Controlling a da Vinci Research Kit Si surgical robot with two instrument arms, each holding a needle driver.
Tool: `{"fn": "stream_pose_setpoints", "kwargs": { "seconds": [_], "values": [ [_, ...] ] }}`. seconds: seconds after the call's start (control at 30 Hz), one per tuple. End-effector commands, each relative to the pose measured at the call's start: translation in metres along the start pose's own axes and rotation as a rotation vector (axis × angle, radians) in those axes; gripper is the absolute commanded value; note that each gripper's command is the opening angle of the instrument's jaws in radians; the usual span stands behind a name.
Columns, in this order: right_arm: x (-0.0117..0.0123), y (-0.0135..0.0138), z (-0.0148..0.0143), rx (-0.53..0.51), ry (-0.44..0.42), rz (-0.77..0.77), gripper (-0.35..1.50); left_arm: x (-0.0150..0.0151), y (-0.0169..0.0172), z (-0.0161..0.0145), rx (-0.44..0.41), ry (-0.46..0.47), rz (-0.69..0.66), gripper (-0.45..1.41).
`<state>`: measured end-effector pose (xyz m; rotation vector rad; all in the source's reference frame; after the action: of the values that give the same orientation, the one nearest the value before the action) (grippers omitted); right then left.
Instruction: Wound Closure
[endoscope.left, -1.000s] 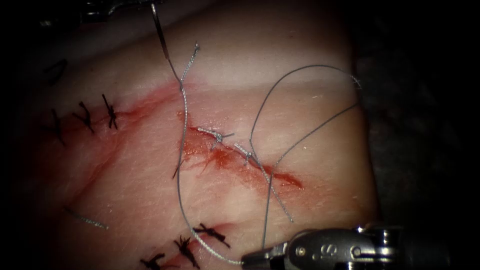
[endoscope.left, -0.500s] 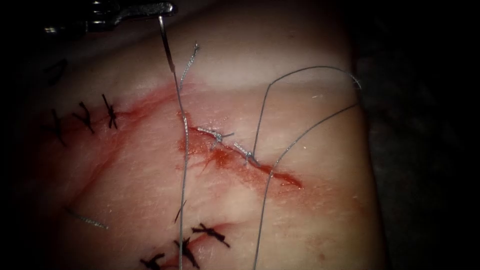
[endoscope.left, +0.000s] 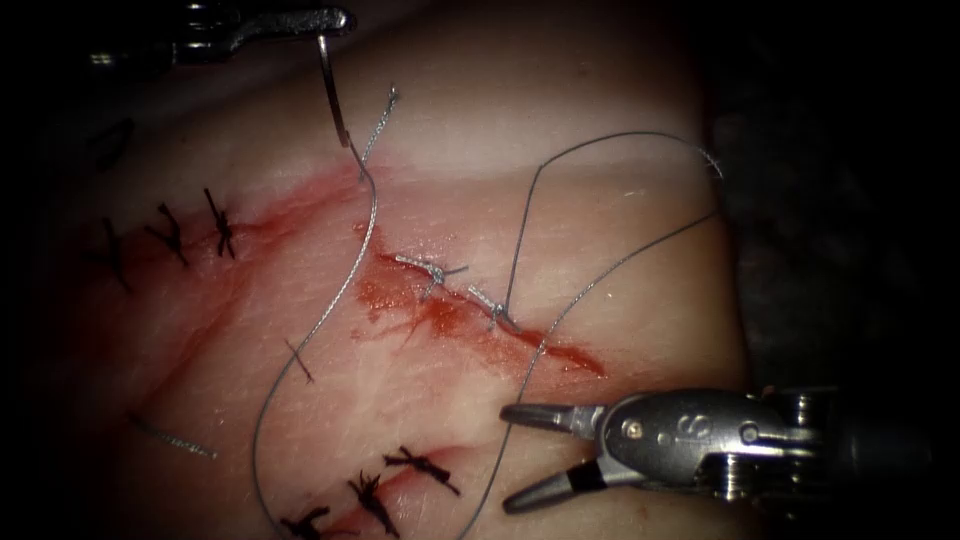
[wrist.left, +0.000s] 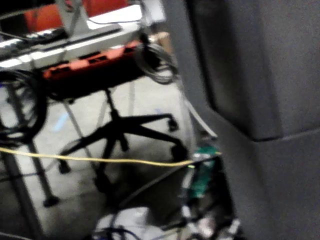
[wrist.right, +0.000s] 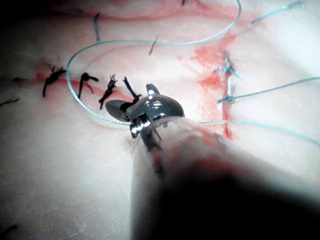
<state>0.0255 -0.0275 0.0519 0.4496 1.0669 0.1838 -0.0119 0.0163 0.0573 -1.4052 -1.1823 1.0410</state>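
Above the cut's left end, left tool gripping needle near its top, clear of tissue; right tool back beside thread, fingers apart, holding nothing

The curved needle hangs clear above the tissue, thread trailing slack.

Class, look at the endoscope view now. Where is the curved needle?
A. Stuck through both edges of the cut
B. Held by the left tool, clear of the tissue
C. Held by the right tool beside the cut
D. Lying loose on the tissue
B: the left tool grips the needle at its upper end, and the needle hangs outside the tissue; the right tool is open, holding nothing.
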Motion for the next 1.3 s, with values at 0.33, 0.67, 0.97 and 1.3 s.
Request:
{"fn": "stream_pose_setpoints", "kwargs": {
  "seconds": [0.33, 0.67, 0.97, 1.3],
  "values": [
    [-0.0050, 0.0040, 0.0018, 0.025, -0.173, -0.574, 0.86, -0.0002, -0.0007, 0.0006, 0.005, -0.013, 0.000, -0.45],
    [-0.0060, 0.0059, 0.0043, 0.084, -0.337, -0.851, 0.83, -0.0002, -0.0007, 0.0006, 0.001, -0.019, -0.002, -0.45],
    [-0.0074, 0.0054, 0.0052, 0.142, -0.417, -0.879, -0.35, -0.0002, -0.0007, 0.0006, -0.004, -0.026, -0.003, -0.45],
    [-0.0045, 0.0038, 0.0035, 0.048, -0.412, -0.647, -0.35, -0.0003, -0.0007, 0.0006, -0.007, -0.031, -0.005, -0.45]
  ]
}}
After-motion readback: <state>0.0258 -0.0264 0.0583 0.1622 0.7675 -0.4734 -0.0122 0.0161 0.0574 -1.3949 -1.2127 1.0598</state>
